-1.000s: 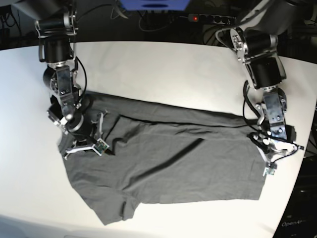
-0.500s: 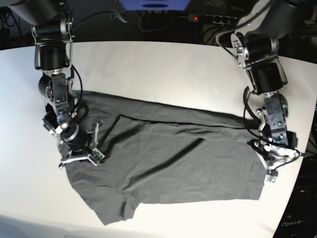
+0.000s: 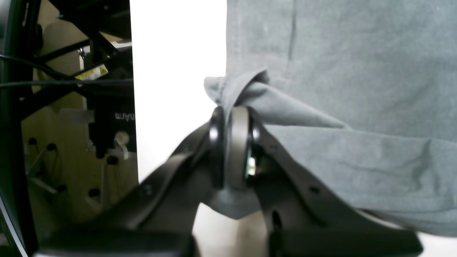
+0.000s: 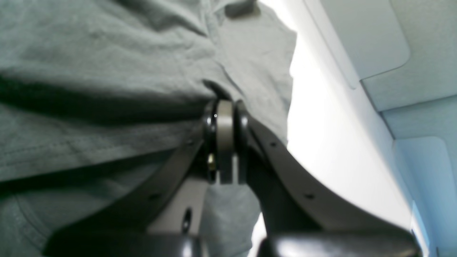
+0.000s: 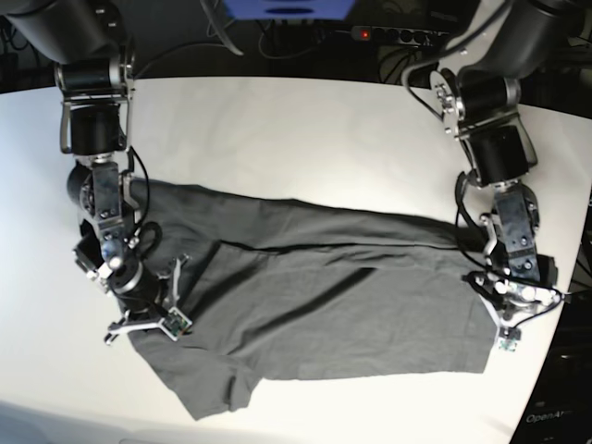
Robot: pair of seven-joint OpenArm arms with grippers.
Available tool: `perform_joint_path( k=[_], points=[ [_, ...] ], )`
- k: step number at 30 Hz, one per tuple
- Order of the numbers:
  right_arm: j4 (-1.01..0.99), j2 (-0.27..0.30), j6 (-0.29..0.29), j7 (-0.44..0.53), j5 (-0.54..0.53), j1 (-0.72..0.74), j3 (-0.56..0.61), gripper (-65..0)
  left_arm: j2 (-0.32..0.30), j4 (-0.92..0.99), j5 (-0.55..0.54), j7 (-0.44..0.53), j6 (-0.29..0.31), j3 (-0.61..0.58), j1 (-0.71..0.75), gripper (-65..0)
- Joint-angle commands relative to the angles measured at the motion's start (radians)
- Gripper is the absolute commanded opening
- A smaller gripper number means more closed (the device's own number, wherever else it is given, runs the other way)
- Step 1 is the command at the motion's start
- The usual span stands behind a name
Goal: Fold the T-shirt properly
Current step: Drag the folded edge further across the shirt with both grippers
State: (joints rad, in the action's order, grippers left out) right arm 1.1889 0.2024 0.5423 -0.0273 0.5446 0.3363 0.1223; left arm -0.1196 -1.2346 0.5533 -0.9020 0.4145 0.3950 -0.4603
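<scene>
The dark grey T-shirt [image 5: 324, 310] lies spread across the white table [image 5: 305, 139], lightly wrinkled, with a long crease running through its middle. My left gripper [image 5: 504, 324] is at the shirt's right edge. In the left wrist view the left gripper [image 3: 230, 116] is shut on a pinched fold of the T-shirt [image 3: 339, 71]. My right gripper [image 5: 143, 322] is at the shirt's left edge. In the right wrist view the right gripper [image 4: 225, 107] is shut on a fold of the T-shirt [image 4: 107, 53], and cloth hangs below its jaws.
The table's right edge [image 5: 564, 305] runs close beside my left gripper, with a dark frame [image 3: 71, 89] beyond it. A power strip [image 5: 398, 34] and cables lie behind the table's far edge.
Both grippers have moved toward the table's near edge with the shirt's edges still pinched. The right gripper also shifted outward to the left, pulling that side of the cloth along.
</scene>
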Motion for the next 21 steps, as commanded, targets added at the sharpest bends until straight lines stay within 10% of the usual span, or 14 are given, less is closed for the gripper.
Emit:
perform_joint_path(
  k=[1,21],
  points=[
    [0.013,0.012,-0.015,0.019,-0.007,0.034,-0.003,-64.7,-0.010,-0.017,0.004,0.017,-0.007,-0.001,-0.036,-62.5],
    [-0.108,0.039,-0.020,0.065,-0.010,0.093,-0.014,-64.7,-0.022,0.131,0.014,0.099,-0.009,-0.011,-0.038,-62.6]
  ],
)
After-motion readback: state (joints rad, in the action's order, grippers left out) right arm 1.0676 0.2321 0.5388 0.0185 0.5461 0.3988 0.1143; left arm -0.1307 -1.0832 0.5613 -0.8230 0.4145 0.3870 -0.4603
